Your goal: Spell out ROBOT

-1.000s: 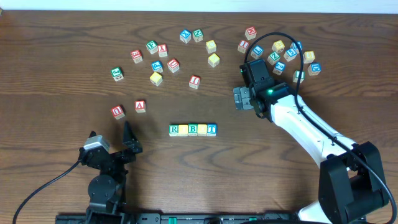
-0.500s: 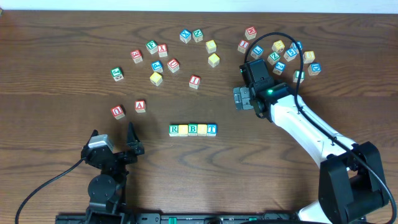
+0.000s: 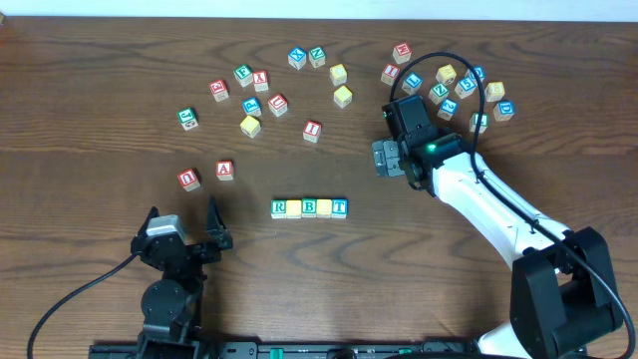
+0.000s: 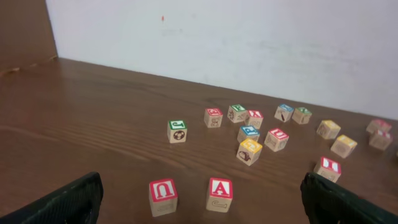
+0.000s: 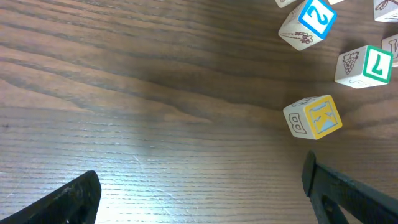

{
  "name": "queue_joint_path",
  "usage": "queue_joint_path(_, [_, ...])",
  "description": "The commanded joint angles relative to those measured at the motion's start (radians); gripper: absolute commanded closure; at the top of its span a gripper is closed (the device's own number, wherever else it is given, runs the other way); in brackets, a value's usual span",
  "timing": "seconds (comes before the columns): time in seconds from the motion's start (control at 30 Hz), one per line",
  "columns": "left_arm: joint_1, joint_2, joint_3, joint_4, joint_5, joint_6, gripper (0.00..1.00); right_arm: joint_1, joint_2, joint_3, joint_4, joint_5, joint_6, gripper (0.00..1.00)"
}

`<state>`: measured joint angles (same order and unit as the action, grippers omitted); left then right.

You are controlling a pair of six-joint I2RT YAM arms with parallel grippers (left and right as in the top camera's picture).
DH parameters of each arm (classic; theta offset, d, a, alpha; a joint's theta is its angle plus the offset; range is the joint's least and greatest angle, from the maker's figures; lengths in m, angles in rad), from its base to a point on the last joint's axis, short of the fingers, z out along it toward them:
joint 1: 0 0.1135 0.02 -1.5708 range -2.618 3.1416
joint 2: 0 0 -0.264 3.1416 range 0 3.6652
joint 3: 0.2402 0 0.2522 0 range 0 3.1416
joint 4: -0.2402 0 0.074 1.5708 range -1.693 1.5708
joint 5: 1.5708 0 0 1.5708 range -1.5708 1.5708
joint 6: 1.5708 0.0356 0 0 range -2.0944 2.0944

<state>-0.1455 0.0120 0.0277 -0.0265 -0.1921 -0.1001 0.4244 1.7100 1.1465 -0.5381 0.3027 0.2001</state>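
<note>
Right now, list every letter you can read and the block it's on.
"R": green-bordered R cube, row's left end.
"B": green-bordered B cube, row's middle.
"T": blue-bordered T cube, row's right end.
"A": red-lettered A cube.
"U", upside down: red-lettered U cube beside it.
"K": yellow-faced K cube, right wrist view.
Other scattered cubes: mostly too small or tilted to read.

You see the row (image 3: pixel 309 207) run green, yellow, green, yellow, blue. The table (image 3: pixel 90 90) is dark-brown woodgrain.

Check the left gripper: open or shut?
Open. The left gripper has its fingers spread wide in the overhead view, holding nothing.
</note>
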Motion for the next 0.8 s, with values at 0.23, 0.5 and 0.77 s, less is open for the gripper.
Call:
queue_joint_path(0.23, [0.005, -0.010, -0.022, -0.047, 0.122, 0.173, 0.00, 0.010, -0.023, 0.014, -0.001, 0.001, 0.001, 0.01])
queue_joint_path(0.5, [0.005, 0.060, -0.022, -0.048, 0.159, 0.196, 0.00, 0.009, -0.023, 0.014, -0.001, 0.001, 0.001, 0.01])
queue_joint_path(0.77, [0.005, 0.145, -0.022, -0.048, 0.159, 0.196, 0.00, 0.010, -0.023, 0.014, -0.001, 0.001, 0.001, 0.01])
